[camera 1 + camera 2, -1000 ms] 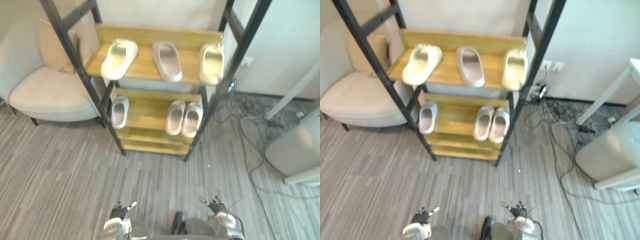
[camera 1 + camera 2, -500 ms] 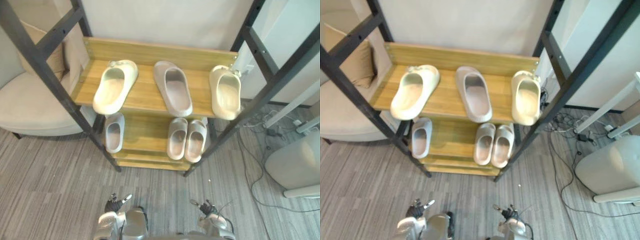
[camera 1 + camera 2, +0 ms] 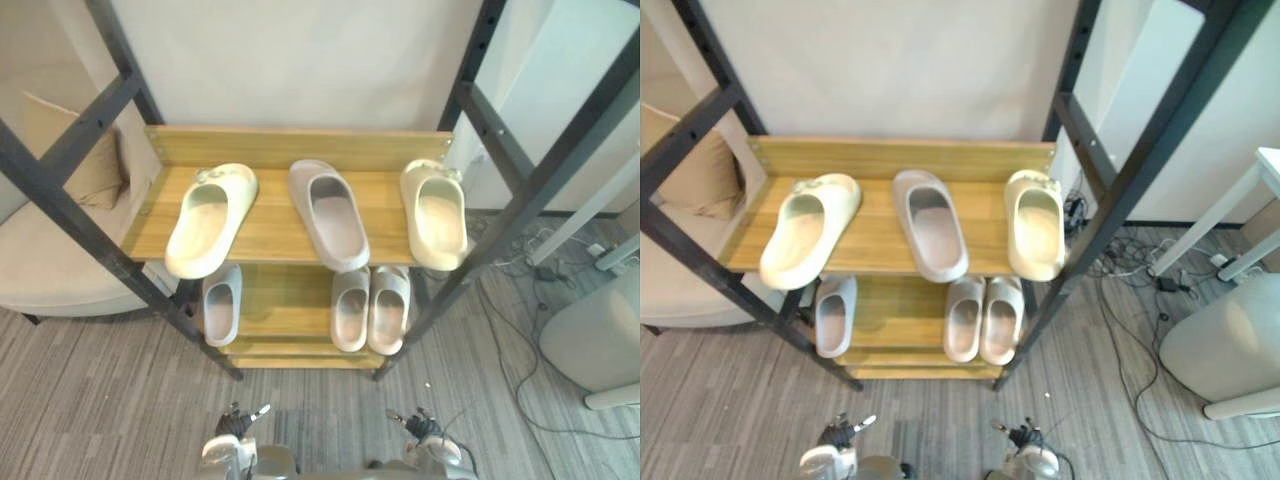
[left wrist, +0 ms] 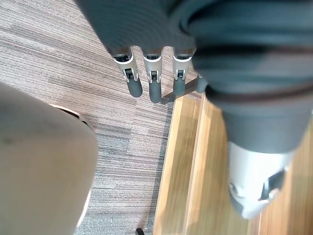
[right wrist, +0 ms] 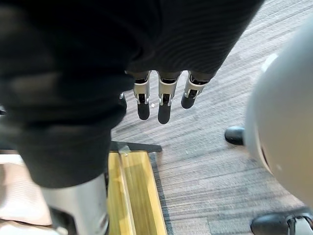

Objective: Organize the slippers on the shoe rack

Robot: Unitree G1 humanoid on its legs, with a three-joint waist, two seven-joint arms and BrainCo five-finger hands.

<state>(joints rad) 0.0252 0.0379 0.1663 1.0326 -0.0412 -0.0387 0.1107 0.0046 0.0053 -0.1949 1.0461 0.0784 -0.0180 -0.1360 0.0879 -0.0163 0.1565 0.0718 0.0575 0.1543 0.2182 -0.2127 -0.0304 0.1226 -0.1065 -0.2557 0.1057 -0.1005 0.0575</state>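
Observation:
A wooden shoe rack [image 3: 280, 150] with a black frame stands ahead. Its upper shelf carries a cream slipper [image 3: 208, 218] at the left, a grey slipper [image 3: 330, 212] in the middle and a second cream slipper [image 3: 436, 212] at the right. On the lower shelf lie a single grey slipper [image 3: 221, 305] at the left and a pair of grey slippers [image 3: 370, 310] side by side. My left hand [image 3: 236, 428] and right hand [image 3: 418, 430] hang low near the floor, fingers [image 4: 146, 83] straight and holding nothing.
A beige armchair [image 3: 40, 250] with a cushion stands left of the rack. A pale rounded bin [image 3: 600, 330] and loose cables [image 3: 520, 300] lie on the striped carpet at the right, beside a white table leg [image 3: 1240, 200].
The whole picture has shifted: the camera has come closer to the rack and tilted up, so the shelves look larger. Both hands stay low and open.

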